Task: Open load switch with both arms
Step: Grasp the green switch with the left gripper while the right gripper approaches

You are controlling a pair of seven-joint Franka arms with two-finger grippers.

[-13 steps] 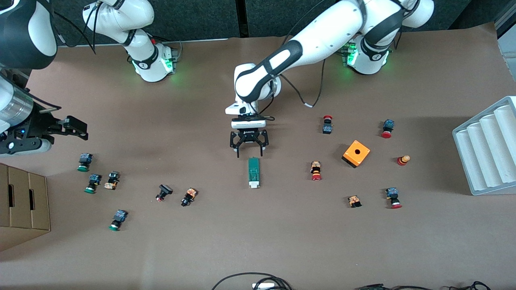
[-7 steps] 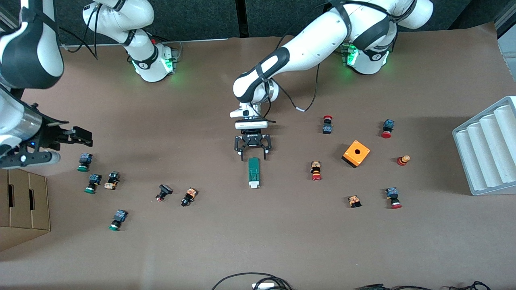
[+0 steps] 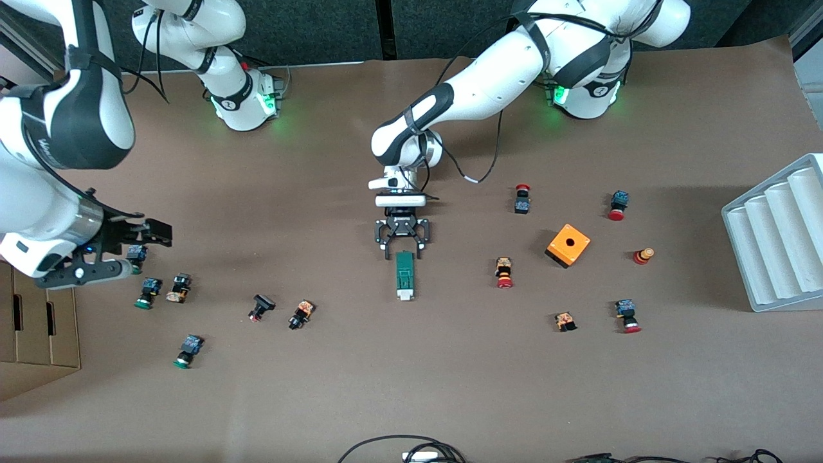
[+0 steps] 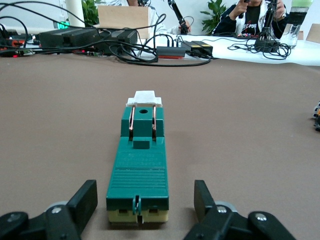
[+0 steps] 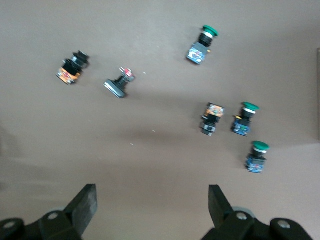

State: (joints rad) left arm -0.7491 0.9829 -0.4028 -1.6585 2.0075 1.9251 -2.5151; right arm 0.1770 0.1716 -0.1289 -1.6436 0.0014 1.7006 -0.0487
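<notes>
The load switch (image 3: 404, 275) lies flat mid-table, a narrow dark-green block whose white lever (image 3: 404, 295) is at the end nearest the front camera. My left gripper (image 3: 404, 254) is down at its other end, open. In the left wrist view the fingers (image 4: 86, 196) flank the load switch (image 4: 140, 165) with a gap on each side, and the white lever (image 4: 145, 97) is at the end away from them. My right gripper (image 3: 157, 233) hangs open over the green-capped push-buttons (image 5: 246, 120) at the right arm's end. In its wrist view the right gripper (image 5: 152, 197) holds nothing.
An orange cube with a hole (image 3: 568, 244) and several red-capped push-buttons (image 3: 505, 272) lie toward the left arm's end. A white ribbed tray (image 3: 781, 231) stands at that table edge. A cardboard box (image 3: 38, 321) sits at the right arm's end. Cables (image 3: 405, 450) lie at the near edge.
My left gripper has come down around the switch's end and its fingers have narrowed. The right arm has swung inward and lower, over the green-capped push-buttons.
</notes>
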